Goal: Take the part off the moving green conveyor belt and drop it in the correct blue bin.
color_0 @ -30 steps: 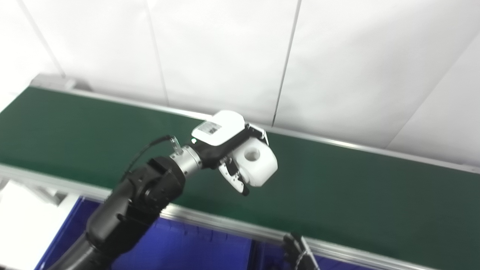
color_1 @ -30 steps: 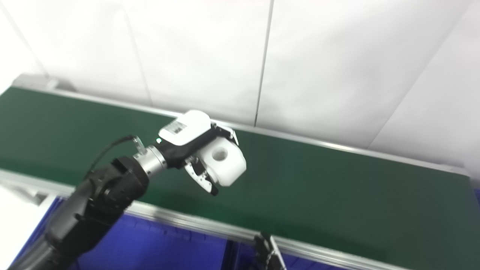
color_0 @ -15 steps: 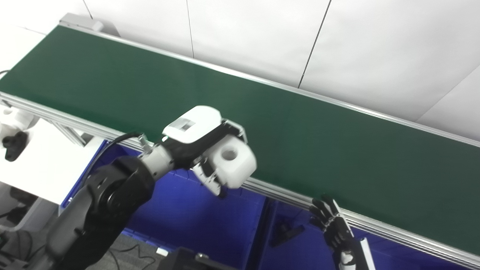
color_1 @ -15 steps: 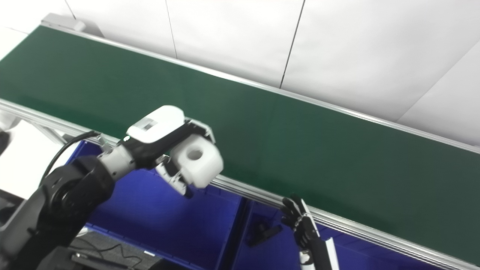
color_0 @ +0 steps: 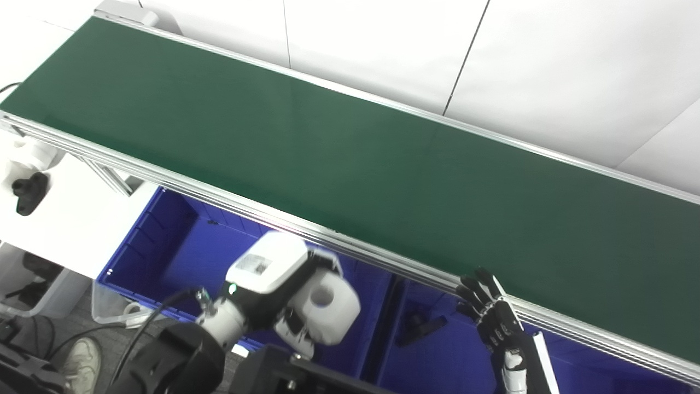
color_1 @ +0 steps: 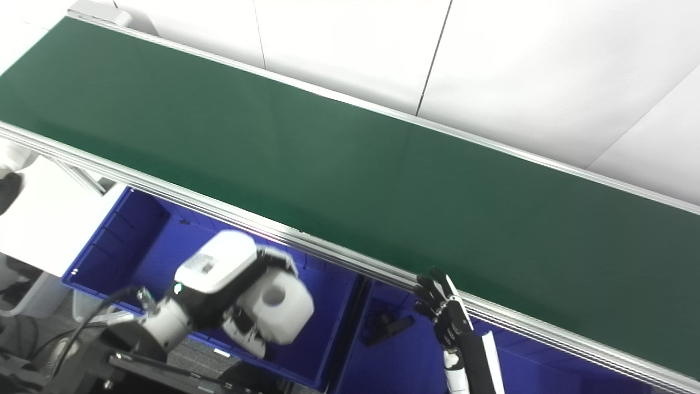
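My left hand (color_0: 284, 298) is shut on a white block part with a round hole (color_0: 327, 307). It holds the part over the left blue bin (color_0: 180, 249), below the near rail of the green conveyor belt (color_0: 350, 158). The same hand (color_1: 235, 295) and part (color_1: 276, 306) show in the right eye view. My right hand (color_0: 492, 317) is open, fingers spread upward, just below the belt's near rail over the right blue bin (color_0: 437, 355). A small black part (color_0: 418, 328) lies in that right bin. The belt carries nothing.
A white table surface (color_0: 60, 219) sits left of the bins with a black object (color_0: 27, 189) on it. White wall panels (color_0: 492, 60) stand behind the belt. Cables and a shoe (color_0: 82, 364) are on the floor at lower left.
The left hand has moved the white part down off the belt to a spot over the left blue bin. The camera tilted down, showing more of the bins. The right hand stays about where it was.
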You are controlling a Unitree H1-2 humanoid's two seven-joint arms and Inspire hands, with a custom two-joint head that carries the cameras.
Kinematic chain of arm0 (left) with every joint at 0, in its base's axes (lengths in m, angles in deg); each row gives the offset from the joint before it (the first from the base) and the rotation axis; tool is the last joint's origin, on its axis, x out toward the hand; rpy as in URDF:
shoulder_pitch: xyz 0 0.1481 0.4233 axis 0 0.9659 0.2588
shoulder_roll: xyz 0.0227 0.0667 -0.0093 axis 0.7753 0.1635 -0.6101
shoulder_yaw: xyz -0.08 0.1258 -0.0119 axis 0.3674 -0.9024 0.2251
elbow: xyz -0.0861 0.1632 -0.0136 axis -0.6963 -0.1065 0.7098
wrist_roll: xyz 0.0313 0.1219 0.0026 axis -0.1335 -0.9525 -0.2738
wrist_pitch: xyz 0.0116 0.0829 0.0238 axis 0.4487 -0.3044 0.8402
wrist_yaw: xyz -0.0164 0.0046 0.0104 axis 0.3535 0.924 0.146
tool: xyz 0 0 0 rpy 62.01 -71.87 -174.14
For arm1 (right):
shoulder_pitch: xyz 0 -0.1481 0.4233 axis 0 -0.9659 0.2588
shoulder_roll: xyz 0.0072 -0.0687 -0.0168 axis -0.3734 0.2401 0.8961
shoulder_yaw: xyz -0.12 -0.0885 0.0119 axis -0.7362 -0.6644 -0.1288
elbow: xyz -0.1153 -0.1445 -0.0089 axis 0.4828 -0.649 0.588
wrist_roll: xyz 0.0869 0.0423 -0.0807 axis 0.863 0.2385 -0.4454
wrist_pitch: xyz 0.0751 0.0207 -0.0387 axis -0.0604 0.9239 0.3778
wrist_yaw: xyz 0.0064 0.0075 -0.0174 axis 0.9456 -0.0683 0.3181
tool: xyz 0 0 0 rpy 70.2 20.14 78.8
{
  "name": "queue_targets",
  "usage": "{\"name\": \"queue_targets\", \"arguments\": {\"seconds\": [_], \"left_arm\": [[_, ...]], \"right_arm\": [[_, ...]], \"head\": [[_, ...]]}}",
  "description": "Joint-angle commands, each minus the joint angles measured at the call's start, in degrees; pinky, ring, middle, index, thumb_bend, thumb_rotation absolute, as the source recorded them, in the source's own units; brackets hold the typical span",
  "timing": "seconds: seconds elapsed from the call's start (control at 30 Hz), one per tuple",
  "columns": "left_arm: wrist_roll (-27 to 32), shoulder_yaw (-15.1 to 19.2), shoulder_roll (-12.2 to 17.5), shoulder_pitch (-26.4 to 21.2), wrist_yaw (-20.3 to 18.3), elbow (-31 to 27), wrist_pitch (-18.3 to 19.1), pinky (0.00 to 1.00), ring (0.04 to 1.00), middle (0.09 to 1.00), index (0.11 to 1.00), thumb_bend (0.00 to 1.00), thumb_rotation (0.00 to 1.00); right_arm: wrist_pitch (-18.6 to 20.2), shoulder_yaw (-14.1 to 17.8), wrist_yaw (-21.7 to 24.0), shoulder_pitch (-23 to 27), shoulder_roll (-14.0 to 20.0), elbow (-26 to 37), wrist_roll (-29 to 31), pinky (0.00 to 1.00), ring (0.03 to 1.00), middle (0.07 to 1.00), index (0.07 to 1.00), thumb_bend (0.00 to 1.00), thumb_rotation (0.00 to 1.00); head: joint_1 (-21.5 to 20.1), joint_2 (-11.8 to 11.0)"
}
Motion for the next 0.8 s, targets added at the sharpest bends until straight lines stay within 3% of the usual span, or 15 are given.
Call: {"name": "queue_targets", "arguments": {"seconds": [0.0, 0.27, 0.33, 0.37, 0.5, 0.63, 0.77], "left_arm": [[-1.1, -0.1, -0.1, -0.7, 1.8, -0.4, -1.7, 0.22, 0.282, 0.467, 0.489, 0.52, 0.0], [-9.7, -0.8, -1.3, -1.2, 3.9, 2.8, -1.7, 0.25, 0.307, 0.401, 0.519, 0.51, 0.0], [-10.8, -0.6, -1.5, -1.3, 3.6, 3.1, -1.5, 0.23, 0.288, 0.456, 0.496, 0.52, 0.0], [-11.3, -0.5, -1.8, -1.3, 3.4, 3.2, -1.3, 0.23, 0.291, 0.42, 0.508, 0.52, 0.0], [-12.9, -0.1, -2.8, -1.4, 3.3, 3.3, -0.8, 0.23, 0.291, 0.473, 0.489, 0.52, 0.0], [-14.9, 0.3, -4.5, -2.2, 2.6, 3.8, 0.3, 0.28, 0.358, 0.415, 0.522, 0.51, 0.0], [-16.8, 0.2, -5.6, -3.9, 0.5, 6.1, 0.8, 0.23, 0.3, 0.467, 0.493, 0.52, 0.0]], "right_arm": [[-0.9, -0.2, 0.5, -0.3, -0.3, 1.1, 0.2, 0.83, 0.871, 0.886, 0.935, 0.86, 0.97], [-1.4, -0.5, 0.3, -0.5, -0.8, 0.8, -0.3, 0.83, 0.869, 0.88, 0.929, 0.88, 0.97], [-1.4, -0.5, 0.3, -0.5, -0.9, 0.7, -0.4, 0.83, 0.87, 0.88, 0.929, 0.88, 0.97], [-1.4, -0.5, 0.3, -0.5, -0.9, 0.8, -0.3, 0.83, 0.87, 0.88, 0.93, 0.88, 0.98], [-1.1, -0.6, 0.4, -0.5, -0.9, 1.1, -0.2, 0.82, 0.865, 0.876, 0.928, 0.88, 0.97], [-0.5, -0.7, 0.5, -0.5, -0.9, 1.7, 0.1, 0.82, 0.865, 0.876, 0.926, 0.88, 0.97], [-0.4, -0.8, 0.6, -0.4, -0.8, 1.7, 0.0, 0.83, 0.864, 0.873, 0.925, 0.89, 0.97]], "head": [[-0.3, -0.1], [-0.5, -0.1], [-0.5, -0.1], [-0.5, -0.1], [-0.4, 0.2], [-0.2, 0.4], [0.1, 0.5]]}}
